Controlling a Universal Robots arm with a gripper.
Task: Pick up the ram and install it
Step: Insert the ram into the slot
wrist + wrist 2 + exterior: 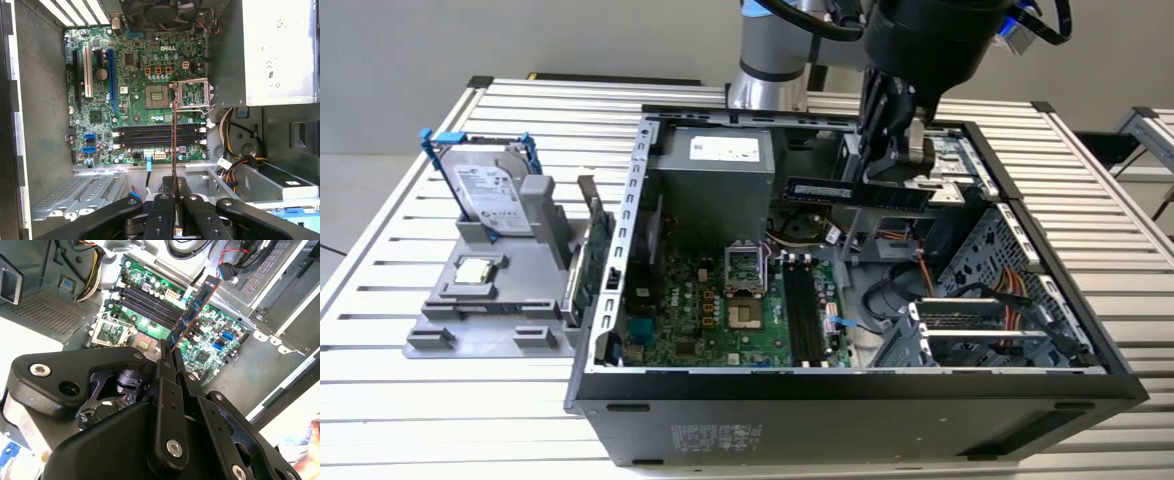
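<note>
My gripper (894,178) is shut on the ram (834,190), a long dark-blue stick held level above the open computer case (854,400). It hangs over the case's back part, well above the motherboard (707,310). In the second wrist view the ram (196,307) sticks out from my gripper (169,351) toward the board's black memory slots (150,302). In the first wrist view the ram (173,135) is seen edge-on as a thin line reaching from my gripper (173,189) across the black slots (150,134). In the exterior view the slots (803,310) lie below the stick and nearer the case front.
A silver hard drive in a blue bracket (491,195) stands on a grey holder at the exterior view's left. A green expansion card (594,262) stands beside the case wall. The power supply (714,170), CPU socket (740,268), cables (934,270) and drive cage (987,330) surround the slots.
</note>
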